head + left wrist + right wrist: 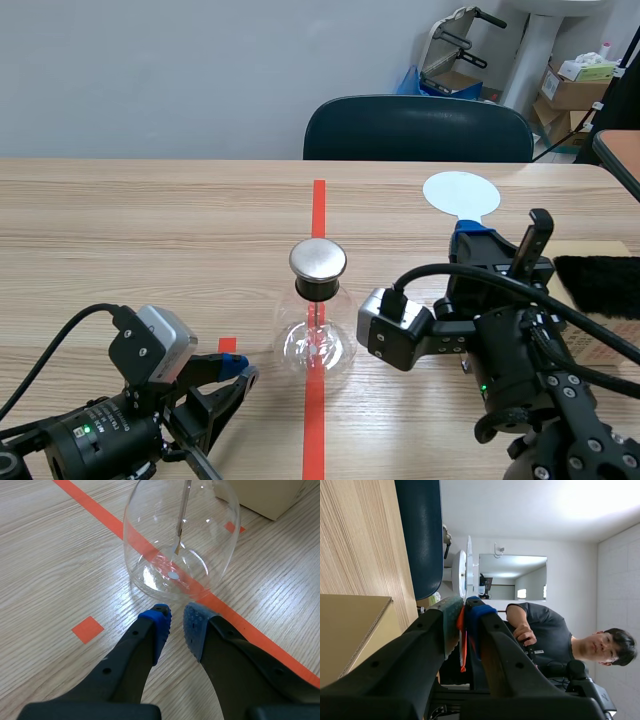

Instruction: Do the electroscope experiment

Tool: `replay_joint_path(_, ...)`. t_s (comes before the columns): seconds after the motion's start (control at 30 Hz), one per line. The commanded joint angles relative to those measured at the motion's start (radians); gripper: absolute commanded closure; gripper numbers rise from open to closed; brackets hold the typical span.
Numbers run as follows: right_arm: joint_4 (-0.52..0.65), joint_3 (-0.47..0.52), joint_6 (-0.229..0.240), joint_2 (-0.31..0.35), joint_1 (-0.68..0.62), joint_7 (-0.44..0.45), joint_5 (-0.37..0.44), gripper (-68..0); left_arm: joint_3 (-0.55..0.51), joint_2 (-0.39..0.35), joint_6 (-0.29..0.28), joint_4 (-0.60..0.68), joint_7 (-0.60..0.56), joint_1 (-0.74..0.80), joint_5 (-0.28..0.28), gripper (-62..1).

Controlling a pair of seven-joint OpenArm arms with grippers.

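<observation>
- Glass electroscope (318, 335) stands mid-scene on the surface (150, 230).
- Left hand (176, 625), near-left of it: almost closed, empty.
- Right hand (464, 615), at right, grips a white disc (460, 193).

1. Pale wood-grain bench (120, 230), crossed by an orange-red tape (318, 210) line and small squares.
2. Clear glass flask (316, 345) with black collar and silver cap (318, 259).
3. Black left tool (176, 617); both dotted pads (161, 625) blue.
4. Black right tool (466, 605); one pad grey-green, one blue, an orange strip (462, 645) between.
5. White disc (460, 192).
6. Dark blue-green chair (418, 128).
7. Black fur (600, 285); tan box (350, 630).
8. Plain grey wall (150, 70).
</observation>
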Motion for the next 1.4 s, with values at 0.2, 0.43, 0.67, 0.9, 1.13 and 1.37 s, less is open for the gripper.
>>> replay_joint_path(0.2,0.002,-0.001,-0.01,0.011,0.012,-0.004,-0.005,-1.0,-0.006,0.005,-0.005,0.025,-0.014,0.0,0.001,-11.6)
replay_joint_path(0.43,0.002,-0.001,-0.01,0.011,0.012,0.042,-0.005,-1.0,-0.006,0.005,-0.005,0.025,-0.014,0.0,0.001,-11.6)
replay_joint_path(0.67,0.002,-0.001,-0.01,0.011,0.012,0.184,-0.005,-1.0,-0.006,0.005,-0.005,0.025,-0.011,0.002,0.001,-11.6)
replay_joint_path(0.9,0.003,-0.001,-0.01,0.01,0.012,0.375,-0.005,-1.0,-0.006,0.005,-0.005,0.025,-0.01,0.003,0.001,-11.6)
replay_joint_path(1.13,0.003,-0.001,-0.011,0.01,0.012,0.54,-0.005,-1.0,-0.006,0.005,-0.005,0.025,-0.01,0.003,0.001,-11.6)
replay_joint_path(1.37,0.003,-0.001,-0.011,0.01,0.006,0.61,-0.005,-1.0,-0.006,0.005,-0.005,0.025,-0.011,0.003,0.001,-11.6)
